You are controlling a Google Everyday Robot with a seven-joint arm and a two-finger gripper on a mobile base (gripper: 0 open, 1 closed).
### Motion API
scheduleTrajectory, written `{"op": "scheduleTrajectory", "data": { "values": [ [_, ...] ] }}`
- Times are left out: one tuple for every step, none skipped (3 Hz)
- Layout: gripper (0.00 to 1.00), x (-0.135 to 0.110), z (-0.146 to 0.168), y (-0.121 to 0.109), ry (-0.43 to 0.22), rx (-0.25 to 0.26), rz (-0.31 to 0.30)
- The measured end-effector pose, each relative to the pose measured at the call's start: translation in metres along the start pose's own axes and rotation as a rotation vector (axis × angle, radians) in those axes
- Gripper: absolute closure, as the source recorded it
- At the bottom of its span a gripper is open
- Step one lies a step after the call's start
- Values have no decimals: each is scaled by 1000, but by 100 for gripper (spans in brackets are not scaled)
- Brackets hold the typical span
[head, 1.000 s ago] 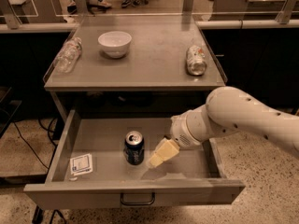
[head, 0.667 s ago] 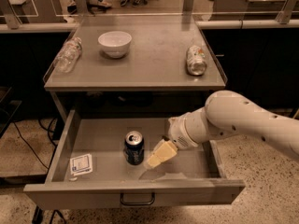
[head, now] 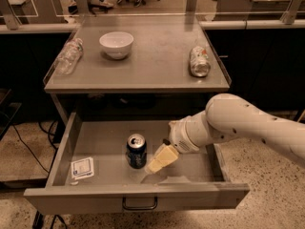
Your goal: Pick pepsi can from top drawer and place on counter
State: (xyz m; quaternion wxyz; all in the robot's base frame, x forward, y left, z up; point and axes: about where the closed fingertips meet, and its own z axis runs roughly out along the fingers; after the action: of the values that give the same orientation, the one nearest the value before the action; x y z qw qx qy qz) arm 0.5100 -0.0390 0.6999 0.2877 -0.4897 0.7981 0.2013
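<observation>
While the cream gripper [head: 153, 167] hangs in the grey metal top drawer [head: 95, 200], its opening cannot be told. The dark blue pepsi can [head: 137, 151] stands just left of it

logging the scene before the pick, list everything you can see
pepsi can: 1, dark blue, upright in the drawer
drawer: 1, grey, open
counter: 1, grey, above the drawer
bowl: 1, white, counter back left
bottle: 1, clear, lying at counter's left edge
silver can: 1, silver, lying on counter's right
packet: 1, white, drawer front left
arm: 1, white, reaching from the right
gripper: 1, beige, in the drawer, just right of the pepsi can
</observation>
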Motion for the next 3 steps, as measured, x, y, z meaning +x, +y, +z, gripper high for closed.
{"op": "scheduleTrajectory", "data": {
  "values": [
    [0,-10,32,2,-43,-50,-25],
    [0,-15,49,3,-64,-76,-40],
    [0,-24,85,-2,-68,-110,-43]
  ]
}}
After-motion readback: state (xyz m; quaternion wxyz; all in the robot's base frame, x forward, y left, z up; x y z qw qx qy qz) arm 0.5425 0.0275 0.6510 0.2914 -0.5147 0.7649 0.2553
